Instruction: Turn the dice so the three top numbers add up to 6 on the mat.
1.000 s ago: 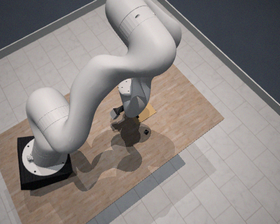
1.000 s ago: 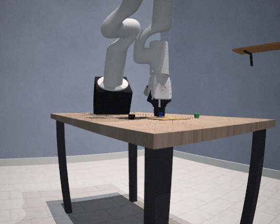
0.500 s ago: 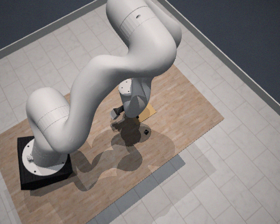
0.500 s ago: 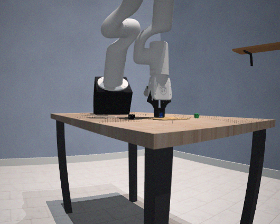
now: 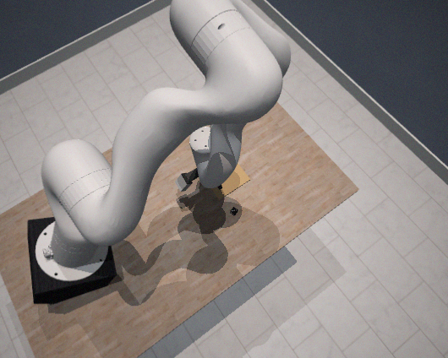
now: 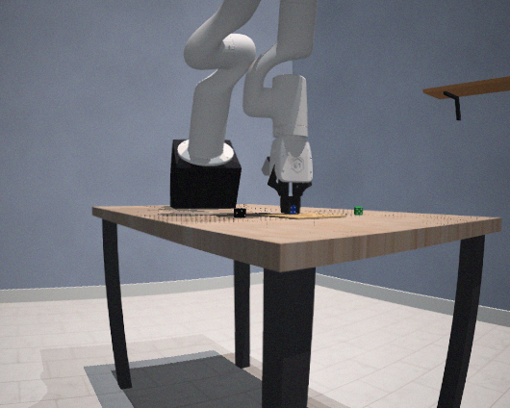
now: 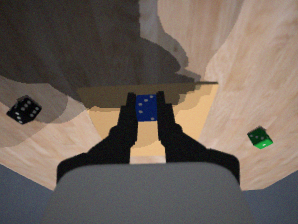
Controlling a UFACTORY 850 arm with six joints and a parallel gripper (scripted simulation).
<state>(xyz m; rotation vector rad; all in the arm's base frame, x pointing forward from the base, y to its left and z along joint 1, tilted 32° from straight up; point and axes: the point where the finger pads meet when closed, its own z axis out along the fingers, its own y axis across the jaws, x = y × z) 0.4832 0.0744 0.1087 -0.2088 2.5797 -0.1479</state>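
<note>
The tool (image 5: 220,187) (image 6: 291,208) (image 7: 146,102) points down and is closed on the blue die (image 6: 293,209) (image 7: 146,108), one finger on each side of it. This die is at the tan mat (image 5: 237,181) (image 6: 320,216) (image 7: 192,122), its pipped face showing between the fingers in the wrist view; whether it touches the mat I cannot tell.

In the exterior view, the black die (image 5: 234,210) (image 6: 240,212) (image 7: 24,109) lies to the left of the mat and the green die (image 6: 358,211) (image 7: 260,137) to the right. Both are off the mat, on the wooden counter (image 5: 315,181) (image 6: 369,230) (image 7: 250,65). The green die is hidden from the top view. Its pips, like those of the black one, are too small for a sure reading of the tops. The white arm (image 5: 155,122) (image 6: 207,106) stands on a black block (image 5: 72,289) (image 6: 202,188) left of centre in the exterior view.
</note>
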